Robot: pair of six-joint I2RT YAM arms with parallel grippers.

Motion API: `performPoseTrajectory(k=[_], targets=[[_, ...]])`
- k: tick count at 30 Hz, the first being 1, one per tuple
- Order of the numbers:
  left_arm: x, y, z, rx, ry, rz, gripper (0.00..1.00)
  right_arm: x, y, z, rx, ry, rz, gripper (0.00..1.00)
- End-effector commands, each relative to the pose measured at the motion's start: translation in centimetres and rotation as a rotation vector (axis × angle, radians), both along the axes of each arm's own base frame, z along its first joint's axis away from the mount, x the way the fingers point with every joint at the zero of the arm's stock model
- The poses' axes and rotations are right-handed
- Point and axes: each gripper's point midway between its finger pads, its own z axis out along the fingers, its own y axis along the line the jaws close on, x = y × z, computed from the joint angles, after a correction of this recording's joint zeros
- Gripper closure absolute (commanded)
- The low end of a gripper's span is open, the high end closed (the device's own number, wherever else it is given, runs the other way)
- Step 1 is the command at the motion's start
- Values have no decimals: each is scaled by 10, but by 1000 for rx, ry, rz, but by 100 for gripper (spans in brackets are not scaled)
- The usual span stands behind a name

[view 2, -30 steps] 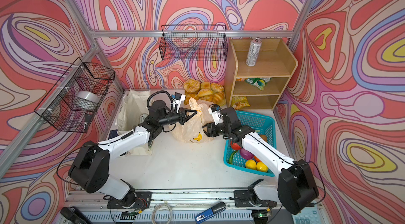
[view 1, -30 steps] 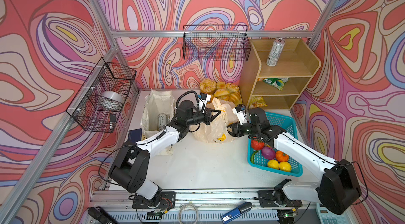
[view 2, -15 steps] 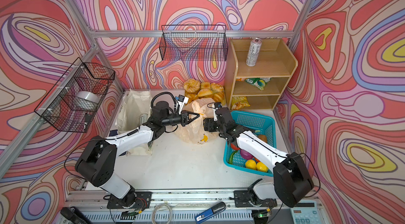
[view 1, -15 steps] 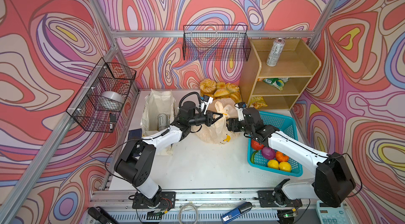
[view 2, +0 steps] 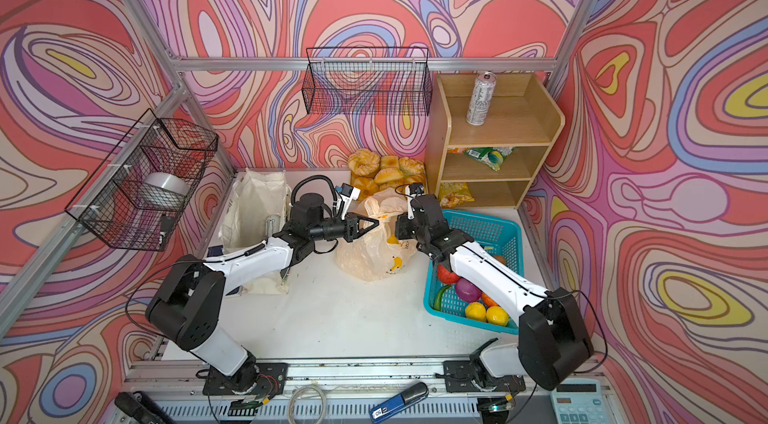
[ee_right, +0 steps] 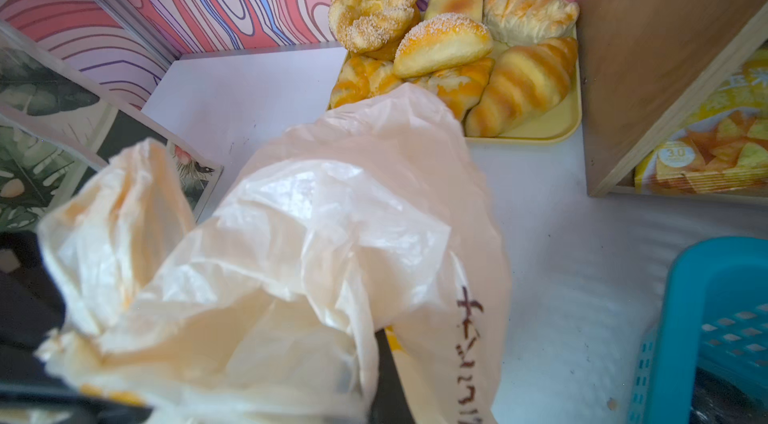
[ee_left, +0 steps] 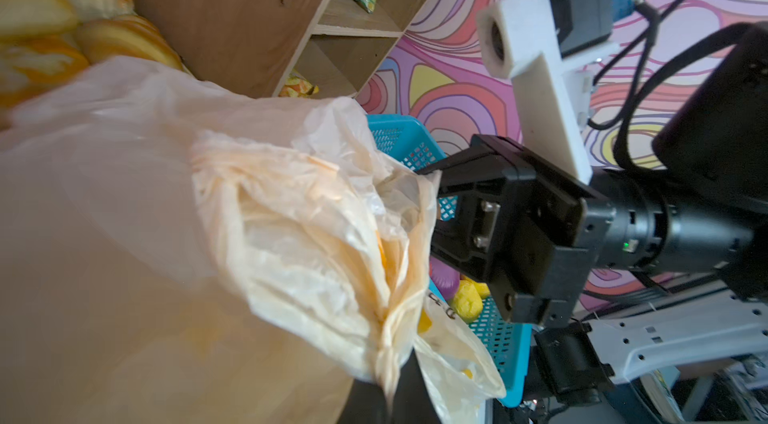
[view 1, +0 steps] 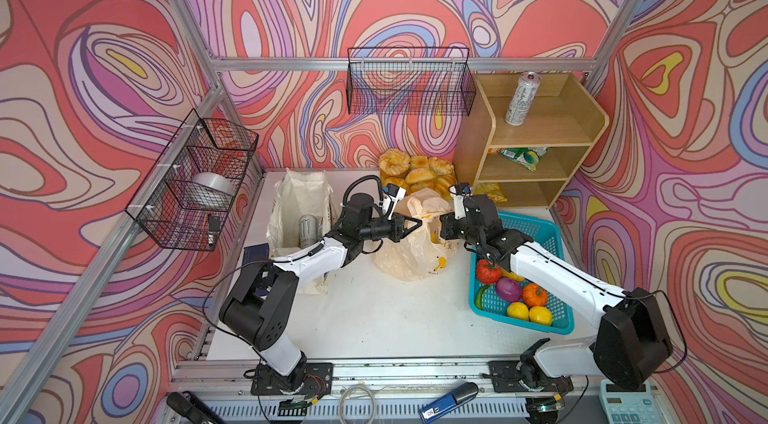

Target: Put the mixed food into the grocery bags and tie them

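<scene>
The walls (view 1: 124, 48) are swirling in coral, pink, lilac, blue and yellow. The plastic bag (view 1: 403, 260) is showing cream and see-through, carrying yellow banana prints and dark lettering. The cloth bag (view 1: 291, 202) at the left is looking off-white. At the right the basket (view 1: 540, 235) is glowing teal — its tomato (view 1: 488, 271) red, its onion (view 1: 508, 288) purple, its lemons (view 1: 540, 315) yellow. Far back, the bread rolls (view 1: 417, 175) are shining golden-brown on a pale yellow tray (ee_right: 540, 133). The shelf (view 1: 548, 127) is showing light wood — its can (view 1: 521, 99) silver-white with black lettering.
</scene>
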Motion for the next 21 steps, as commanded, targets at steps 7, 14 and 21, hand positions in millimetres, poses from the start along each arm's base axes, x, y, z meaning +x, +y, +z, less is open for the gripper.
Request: performPoseTrajectory(k=[7, 14, 21], targets=[[28, 47, 13, 198, -168, 294, 100, -31, -29, -4, 30, 87, -100, 100], [31, 61, 23, 254, -306, 380, 100, -41, -25, -14, 110, 166, -118, 100], [19, 44, 27, 269, -397, 278, 100, -24, -14, 30, 91, 114, -17, 48]])
